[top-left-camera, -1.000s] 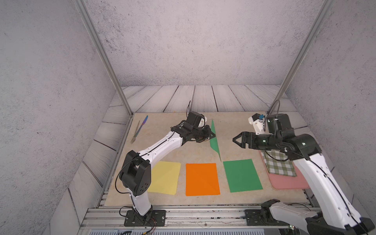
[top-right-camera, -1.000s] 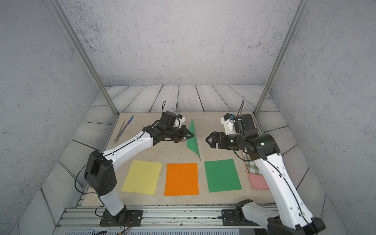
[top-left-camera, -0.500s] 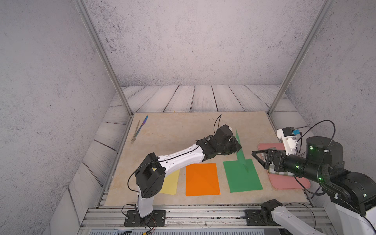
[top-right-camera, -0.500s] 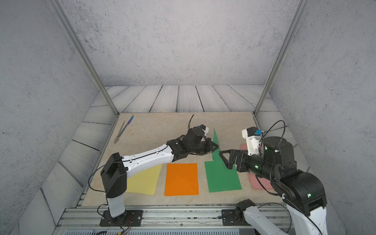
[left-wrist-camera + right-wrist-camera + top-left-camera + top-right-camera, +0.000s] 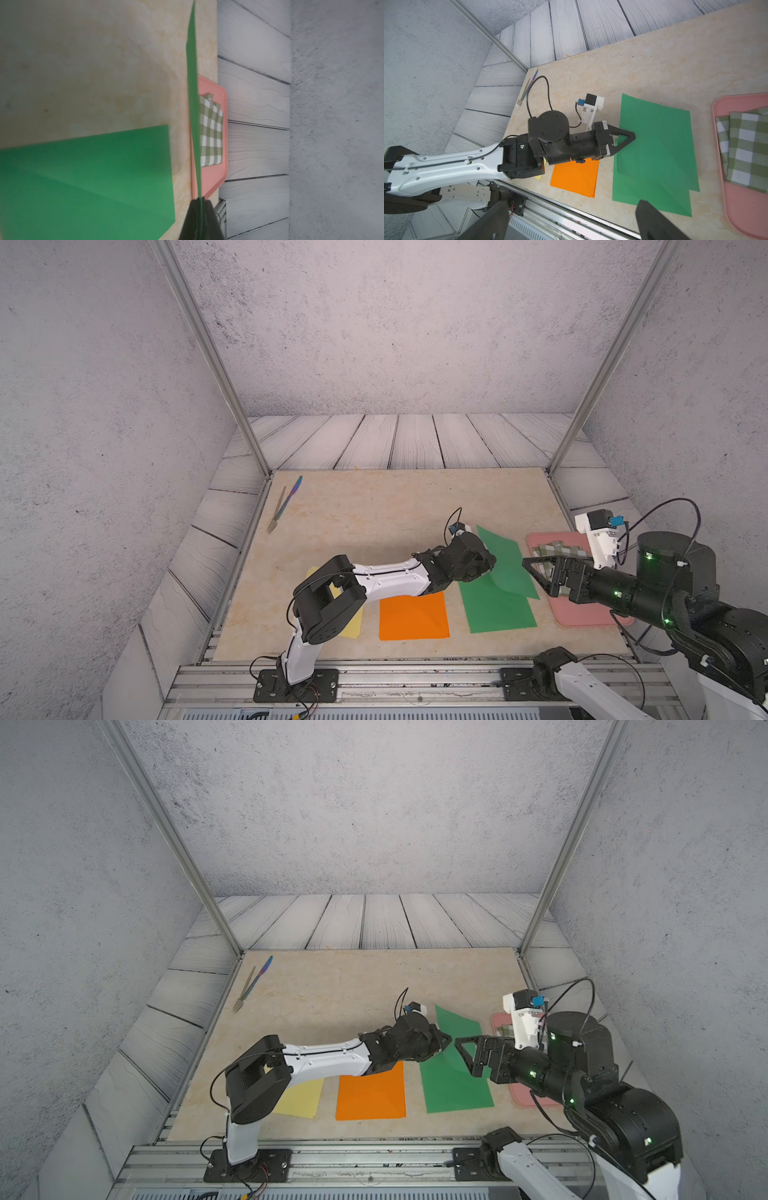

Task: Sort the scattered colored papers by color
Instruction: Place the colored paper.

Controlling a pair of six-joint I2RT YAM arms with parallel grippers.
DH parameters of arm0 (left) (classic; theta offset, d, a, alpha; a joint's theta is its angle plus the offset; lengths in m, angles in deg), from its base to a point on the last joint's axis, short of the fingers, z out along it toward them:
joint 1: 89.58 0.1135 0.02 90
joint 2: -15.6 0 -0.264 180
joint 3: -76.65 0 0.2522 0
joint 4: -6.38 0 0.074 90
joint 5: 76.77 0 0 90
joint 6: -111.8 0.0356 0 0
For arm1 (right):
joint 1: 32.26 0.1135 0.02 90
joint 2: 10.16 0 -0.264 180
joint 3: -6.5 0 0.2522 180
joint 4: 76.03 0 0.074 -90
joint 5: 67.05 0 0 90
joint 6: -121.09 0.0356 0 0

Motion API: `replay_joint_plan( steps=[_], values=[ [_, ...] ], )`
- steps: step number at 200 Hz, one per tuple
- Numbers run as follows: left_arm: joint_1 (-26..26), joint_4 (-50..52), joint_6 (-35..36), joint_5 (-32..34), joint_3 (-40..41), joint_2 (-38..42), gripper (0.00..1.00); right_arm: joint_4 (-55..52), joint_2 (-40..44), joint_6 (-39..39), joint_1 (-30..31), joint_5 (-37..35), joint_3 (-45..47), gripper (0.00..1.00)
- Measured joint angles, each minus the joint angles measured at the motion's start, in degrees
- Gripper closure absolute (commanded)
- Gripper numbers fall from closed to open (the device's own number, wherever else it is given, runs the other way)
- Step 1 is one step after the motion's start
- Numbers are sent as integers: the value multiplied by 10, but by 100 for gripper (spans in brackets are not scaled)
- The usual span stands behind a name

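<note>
1. Grey walls are standing around a beige worktop (image 5: 374, 510), with pale wooden boards running along its far side and both ends.
2. Three papers are lying flat in a row near the lower edge of the worktop in both top views: a yellow paper (image 5: 353, 624) on the left, an orange paper (image 5: 413, 616) in the middle and a flat green paper (image 5: 494, 610) on the right.
3. The left arm is reaching across the yellow paper and hiding part of it.
4. The left tool (image 5: 488, 566) is squeezing shut on the edge of a second green paper (image 5: 505, 560).
5. This held green paper is sitting just right of the middle of the frame, tilting, with its upper corner pointing toward the far side of the worktop.
6. Its lower part is covering the top of the flat green paper.
7. In the left wrist view the held sheet (image 5: 192, 83) is showing as a thin green strip going into the dark tool (image 5: 200, 202).
8. The right tool (image 5: 538, 574) is opening wide and holding nothing.
9. It is hanging at the right edge of the held green paper, in front of a pink tray (image 5: 582, 614); I cannot tell if it is touching the paper.
10. A green-and-white checked cloth (image 5: 552, 551) is lying folded in the tray.
11. A fork (image 5: 277, 510) is lying at the upper left of the worktop, well apart from the papers.
</note>
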Motion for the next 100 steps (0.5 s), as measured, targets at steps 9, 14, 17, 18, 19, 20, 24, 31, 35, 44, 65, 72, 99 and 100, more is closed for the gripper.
replay_joint_plan(
  steps=[9, 14, 17, 18, 19, 20, 24, 31, 35, 44, 65, 72, 99, 100],
  values=[
    [-6, -12, -16, 5, 19, -13, 100, 2, 1, 3, 0, 2, 6, 1],
    [-10, -16, -25, 8, 28, -21, 100, 3, 2, 4, 0, 3, 9, 1],
    [-12, -16, -28, 9, 32, -25, 100, 3, 2, 5, 0, 4, 11, 1],
    [-14, -17, -31, 10, 34, -27, 100, 3, 2, 5, 0, 4, 11, 1],
    [-14, -17, -33, 10, 35, -28, 100, 3, 2, 5, 0, 4, 12, 1],
    [-15, -17, -33, 10, 36, -29, 100, 3, 2, 5, 0, 4, 12, 1],
    [-18, -16, -37, 12, 41, -34, 100, 3, 2, 6, 0, 5, 14, 1],
    [-25, -16, -46, 15, 50, -43, 100, 4, 2, 8, 0, 6, 17, 1],
    [-28, -16, -50, 17, 54, -45, 100, 5, 2, 9, 0, 7, 18, 1],
    [-34, -15, -58, 19, 63, -48, 100, 7, 2, 12, 0, 8, 22, 1],
    [-42, -25, -74, 25, 72, -48, 100, 12, 5, 16, 0, 10, 29, 1],
    [-42, -30, -77, 27, 74, -47, 100, 14, 6, 17, 0, 10, 31, 1],
    [-41, -38, -82, 35, 77, -47, 100, 15, 14, 19, 0, 13, 36, 1],
    [-41, -38, -82, 36, 77, -47, 100, 15, 14, 19, 0, 13, 36, 1]
  ],
)
